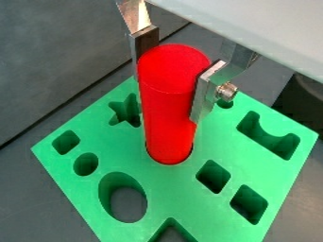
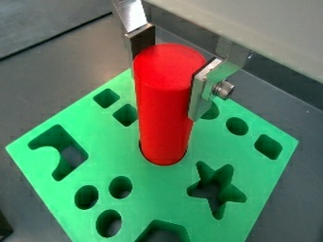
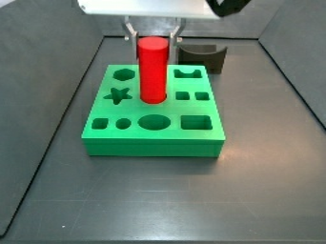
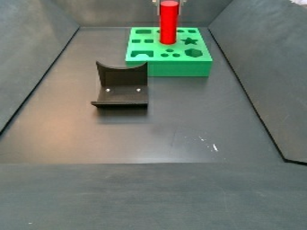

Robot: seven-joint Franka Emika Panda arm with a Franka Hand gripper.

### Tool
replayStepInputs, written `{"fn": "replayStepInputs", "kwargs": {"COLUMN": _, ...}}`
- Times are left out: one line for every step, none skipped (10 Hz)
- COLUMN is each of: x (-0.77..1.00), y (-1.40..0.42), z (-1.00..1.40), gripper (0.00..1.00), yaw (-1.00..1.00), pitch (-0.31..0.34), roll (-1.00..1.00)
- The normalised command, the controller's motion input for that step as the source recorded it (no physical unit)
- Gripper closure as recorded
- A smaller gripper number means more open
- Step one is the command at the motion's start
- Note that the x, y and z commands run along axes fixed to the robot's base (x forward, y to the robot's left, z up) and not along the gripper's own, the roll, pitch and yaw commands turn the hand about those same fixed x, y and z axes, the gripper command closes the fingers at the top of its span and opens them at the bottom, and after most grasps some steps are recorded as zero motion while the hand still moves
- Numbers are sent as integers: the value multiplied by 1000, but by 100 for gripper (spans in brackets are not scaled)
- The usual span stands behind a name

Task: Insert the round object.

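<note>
Green block (image 3: 155, 133) on the dark tabletop (image 4: 156, 153), its top cut with shaped holes, among them a star (image 2: 214, 181) and an oval (image 1: 124, 200). The red round object (image 1: 169, 102) stands upright with its lower end in the central round hole. The pincer (image 2: 171, 59), above the block, is closed on the cylinder's upper part, one silver finger (image 1: 210, 90) on each side. A dark fixture (image 4: 120, 86) stands apart.

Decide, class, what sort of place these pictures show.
Probably a robot test bench: a dark walled floor holds a green block of shaped holes and a dark fixture; the gripper flanks a red cylinder standing in it.
</note>
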Motion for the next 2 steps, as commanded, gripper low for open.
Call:
{"fn": "replayStepInputs", "kwargs": {"x": 0, "y": 0, "z": 0, "gripper": 100, "yaw": 0, "pitch": 0, "roll": -6}}
{"fn": "replayStepInputs", "kwargs": {"x": 0, "y": 0, "z": 0, "gripper": 100, "yaw": 0, "pitch": 0, "roll": 0}}
